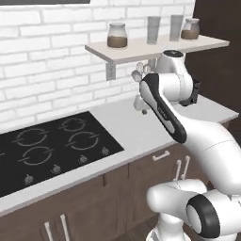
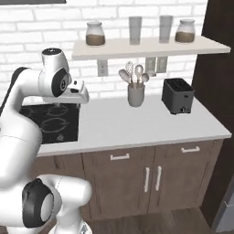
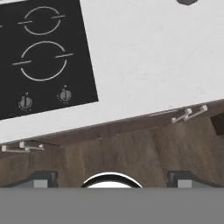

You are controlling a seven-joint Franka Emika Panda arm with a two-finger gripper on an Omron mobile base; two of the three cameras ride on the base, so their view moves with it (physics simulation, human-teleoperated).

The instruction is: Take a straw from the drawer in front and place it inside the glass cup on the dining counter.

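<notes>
We see the gripper [image 3: 109, 183] with its fingertips [image 3: 41, 179] spread far apart at the two sides of the hand view, nothing between them, above the brown cabinet fronts. The closed drawer [image 2: 119, 157] lies just under the white worktop [image 2: 137, 125], its long axis along the counter edge; the hand view shows its handle [image 3: 189, 114]. The straw we cannot see. The right base view adds a black toaster [image 2: 178, 96] and utensil holder [image 2: 135, 95]. The left base view shows most of the cooktop [image 1: 52, 146]. Farthest, a shelf [image 2: 146, 46] bearing jars and tall glasses.
</notes>
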